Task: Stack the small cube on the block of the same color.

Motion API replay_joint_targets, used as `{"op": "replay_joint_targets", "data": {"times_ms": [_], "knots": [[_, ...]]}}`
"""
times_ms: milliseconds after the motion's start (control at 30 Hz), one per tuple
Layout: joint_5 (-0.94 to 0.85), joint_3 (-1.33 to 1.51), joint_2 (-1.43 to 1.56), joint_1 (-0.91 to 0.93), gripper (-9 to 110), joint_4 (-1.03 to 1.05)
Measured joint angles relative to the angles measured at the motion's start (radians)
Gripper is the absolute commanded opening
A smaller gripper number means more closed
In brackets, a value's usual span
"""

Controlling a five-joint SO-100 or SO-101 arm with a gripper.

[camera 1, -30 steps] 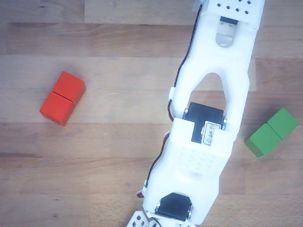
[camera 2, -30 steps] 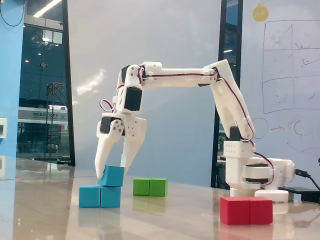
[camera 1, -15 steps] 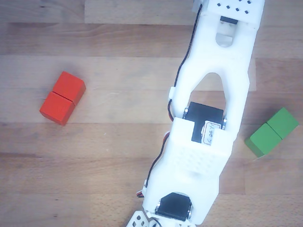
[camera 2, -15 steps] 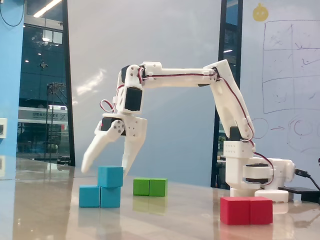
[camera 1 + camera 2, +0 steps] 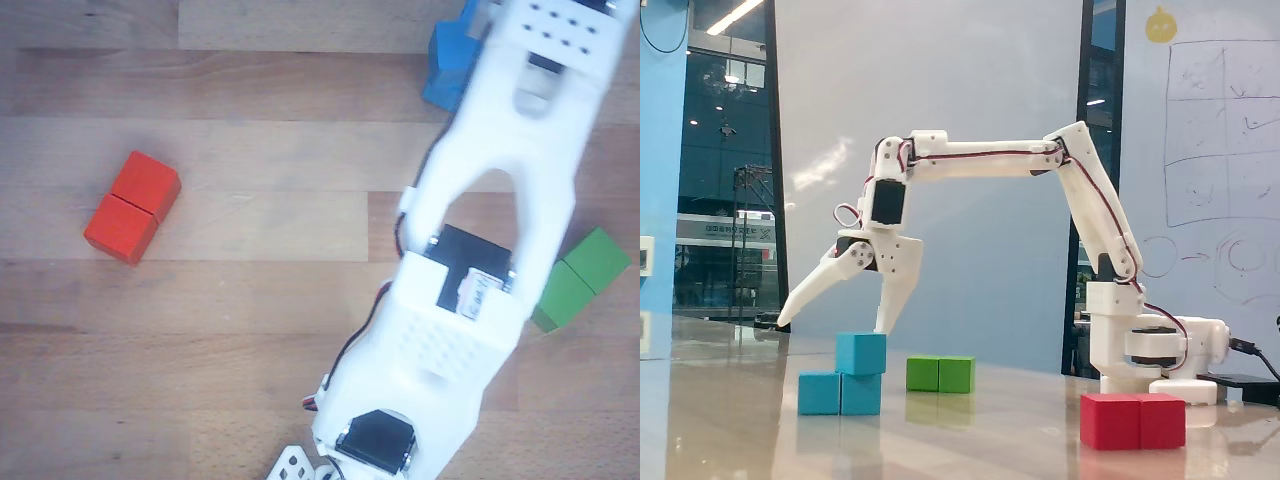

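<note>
Small bright-blue cube (image 5: 861,353) resting on the bright-blue oblong block's (image 5: 839,393) right half, largely hidden beneath the white arm (image 5: 500,190) in the other view. Fingers (image 5: 832,319) spread wide above it, empty. Whiteboard writing unreadable.
</note>
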Motion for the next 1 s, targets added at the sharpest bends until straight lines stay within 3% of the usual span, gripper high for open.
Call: {"op": "replay_joint_targets", "data": {"times_ms": [267,667,1000], "knots": [[0.002,0.0,0.051,0.137,37,0.0],[0.009,0.414,0.537,-0.005,1,0.0],[0.149,0.801,0.986,-0.252,1,-0.057]]}}
